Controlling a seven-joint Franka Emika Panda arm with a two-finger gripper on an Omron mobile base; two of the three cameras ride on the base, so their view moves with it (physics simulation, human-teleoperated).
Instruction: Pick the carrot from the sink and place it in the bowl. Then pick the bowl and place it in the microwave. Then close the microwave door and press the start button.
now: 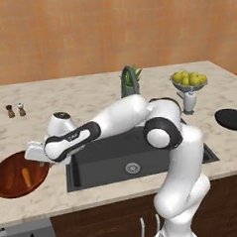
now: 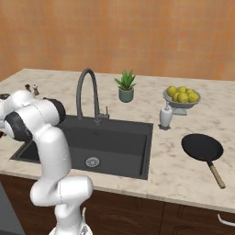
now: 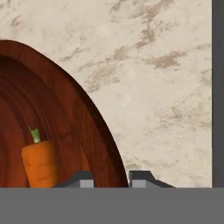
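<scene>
Straddling the bowl [image 3: 94, 131] rim, the pincer [image 3: 111, 179] fingers sit one inside, one outside, seemingly closing on it; rigid, glossy wood may slip, so grip that right-hand wall, carrot [image 3: 40, 164] lying loose inside.

Large rectangular dark grey sink [image 2: 114, 142] with round metal drain [image 2: 92, 161] and dark arched faucet [image 2: 87, 94], set in beige marbled counter [image 2: 174, 170]. Behind it: small potted green plant [image 2: 125, 86], metal-stemmed bowl of yellow-green fruit [image 2: 182, 98], white soap dispenser [image 2: 165, 115]. Black frying pan with wooden handle [image 2: 203, 149] at right. White robot arm [image 2: 48, 151] at left.
</scene>
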